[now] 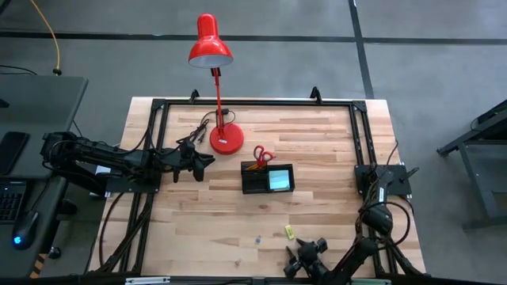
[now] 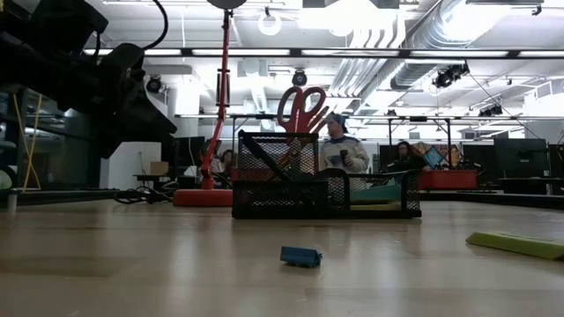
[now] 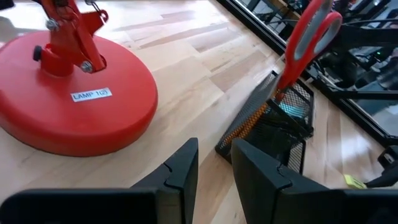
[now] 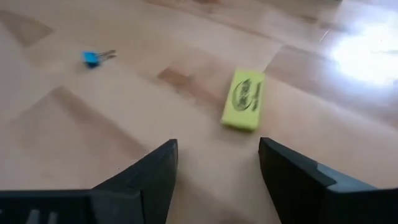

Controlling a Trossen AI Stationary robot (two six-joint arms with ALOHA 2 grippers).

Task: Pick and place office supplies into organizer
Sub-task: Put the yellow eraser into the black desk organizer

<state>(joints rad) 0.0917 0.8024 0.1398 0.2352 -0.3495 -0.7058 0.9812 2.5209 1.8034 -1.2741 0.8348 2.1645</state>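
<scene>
The black mesh organizer point(image 1: 267, 179) point(image 2: 326, 189) stands mid-table. Red-handled scissors point(image 1: 263, 154) point(image 3: 309, 37) stick upright out of its left compartment beside orange pencils point(image 3: 244, 129); a teal pad point(image 1: 279, 180) lies in its right compartment. A small yellow block point(image 1: 290, 232) point(image 4: 244, 99) lies flat on the table near the front edge, with a tiny blue clip point(image 1: 257, 237) point(image 4: 92, 58) to its left. My left gripper point(image 1: 203, 163) point(image 3: 215, 167) hovers slightly open just front-left of the lamp base. My right gripper point(image 1: 305, 255) point(image 4: 217, 158) is open, just short of the yellow block.
The red desk lamp point(image 1: 211, 43) stands on its round base point(image 1: 226, 139) point(image 3: 68, 99), close to my left gripper, with a black cord point(image 1: 202, 127) beside it. A black frame point(image 1: 253, 103) borders the table. Bare wood lies between the organizer and the yellow block.
</scene>
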